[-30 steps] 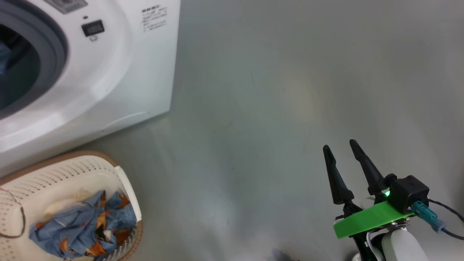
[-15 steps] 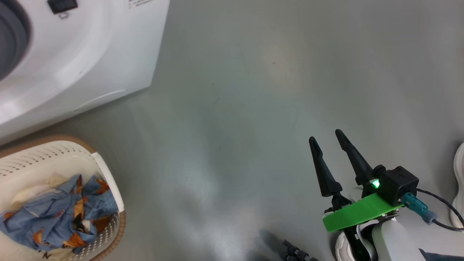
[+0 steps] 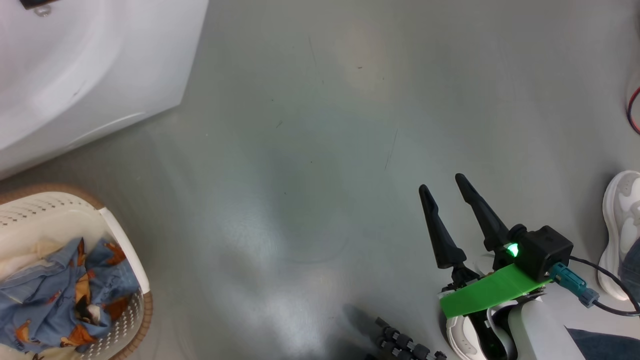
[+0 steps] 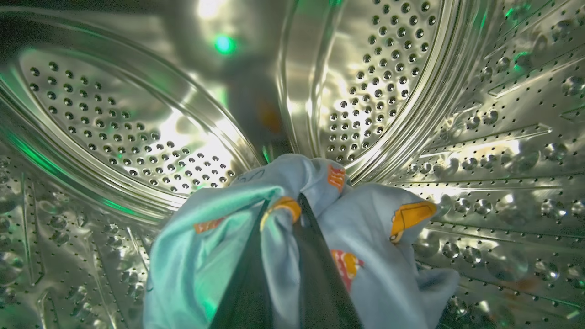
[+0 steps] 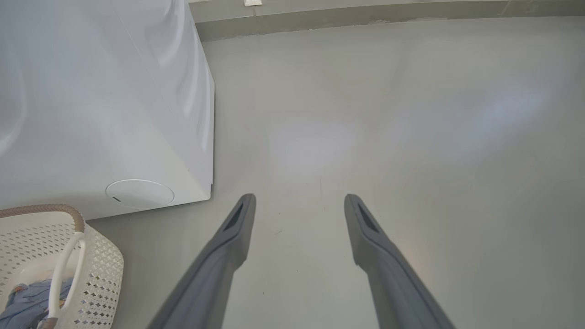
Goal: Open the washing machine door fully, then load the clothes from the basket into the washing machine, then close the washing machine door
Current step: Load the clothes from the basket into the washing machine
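Floor (image 3: 310, 150), grey and glossy, is stretching across the head view. Washer (image 3: 75, 75), white and boxy, is standing at that view's upper left, with only its lower front corner showing; in the right wrist view its round cover (image 5: 139, 193) is sitting low on the front panel, near the basket. Drum (image 4: 137, 128), perforated steel, is surrounding the left wrist camera and catching green reflections. Basket (image 3: 50, 215), cream with a brown rim, is sitting on the floor just in front of the washer, at the lower left of the head view. Clothes (image 3: 60, 290), blue with orange figures and a bit of cream cloth, are lying bundled inside the basket. Garment (image 4: 393, 265), one piece of the same blue print, is hanging inside the drum, draped around both dark fingers. Left end effector (image 4: 284, 203) is pinching this garment, its jaws clamped tight on a fold. Right end effector (image 3: 441, 181) is hovering over bare floor at the lower right, well apart from the washer, its jaws spread wide and carrying nothing. Shoe (image 3: 617, 225), white, on a person's foot, is resting at the right edge. Plate (image 3: 480, 295), bright green, is sticking out from the right wrist.
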{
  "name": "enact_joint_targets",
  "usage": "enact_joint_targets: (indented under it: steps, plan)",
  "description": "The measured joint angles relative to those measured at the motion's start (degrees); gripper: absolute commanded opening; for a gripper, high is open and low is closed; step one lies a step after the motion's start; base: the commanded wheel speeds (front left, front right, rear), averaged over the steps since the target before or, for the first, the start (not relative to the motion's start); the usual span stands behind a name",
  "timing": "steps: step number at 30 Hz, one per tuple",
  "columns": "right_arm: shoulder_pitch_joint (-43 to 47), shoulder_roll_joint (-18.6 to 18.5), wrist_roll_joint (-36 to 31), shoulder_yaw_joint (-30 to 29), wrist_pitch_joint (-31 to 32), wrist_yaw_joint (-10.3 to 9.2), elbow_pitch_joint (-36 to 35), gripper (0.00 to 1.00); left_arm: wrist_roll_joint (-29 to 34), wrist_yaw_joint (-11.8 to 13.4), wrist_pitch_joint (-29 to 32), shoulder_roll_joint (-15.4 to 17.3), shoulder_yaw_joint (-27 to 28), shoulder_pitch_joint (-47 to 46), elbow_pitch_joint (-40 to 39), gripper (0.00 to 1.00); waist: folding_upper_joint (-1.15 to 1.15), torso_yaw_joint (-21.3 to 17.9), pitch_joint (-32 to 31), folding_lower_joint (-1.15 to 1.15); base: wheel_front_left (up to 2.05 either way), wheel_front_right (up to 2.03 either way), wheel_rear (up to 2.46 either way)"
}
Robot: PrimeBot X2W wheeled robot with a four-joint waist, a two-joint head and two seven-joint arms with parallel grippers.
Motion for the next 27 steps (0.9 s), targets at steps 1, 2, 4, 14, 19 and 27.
enact_joint_targets:
  steps: [1, 2, 4, 14, 19, 27]
  plan:
    - [0.0, 0.0, 0.0, 0.02, 0.0, 0.0, 0.0, 1.0, 0.08, -0.02, 0.25, 0.07, -0.43, -0.58, 0.99, 0.0, 0.0, -0.06, 0.03, 0.0, 0.0, 0.0, 0.0]
    - [0.0, 0.0, -0.01, 0.08, 0.0, 0.0, 0.0, 1.0, 0.16, -0.01, 0.52, 0.11, -0.64, -1.13, 2.0, 0.0, 0.0, -0.12, 0.02, 0.0, 0.0, 0.0, 0.0]
    - [0.01, 0.0, -0.01, 0.08, 0.0, 0.0, 0.0, 1.0, 0.2, -0.02, 1.27, 0.1, -1.08, -1.91, 3.85, 0.0, 0.0, -0.2, -0.1, 0.0, 0.0, 0.0, 0.0]
    - [0.01, 0.0, -0.04, -1.31, 0.0, 0.0, 0.0, 1.0, 0.59, 1.71, 2.83, -1.23, -2.54, -4.58, 9.93, 1.0, 0.0, 0.94, -0.59, 0.0, 0.0, 0.0, 0.0]
    - [0.0, 0.0, -0.51, -1.98, 0.0, 0.0, 0.01, 1.0, 0.02, 4.28, 1.33, -2.43, -2.31, -4.63, 11.67, 1.0, 0.0, 1.93, -1.39, 0.0, 0.0, 0.0, 0.0]
    - [-0.02, -0.02, -1.15, -3.27, 0.0, 0.0, 0.2, 1.0, -1.25, 6.65, -0.19, -5.33, -2.09, -2.8, 12.09, 1.0, 0.0, 3.6, -3.56, 0.0, 0.0, 0.0, 0.0]
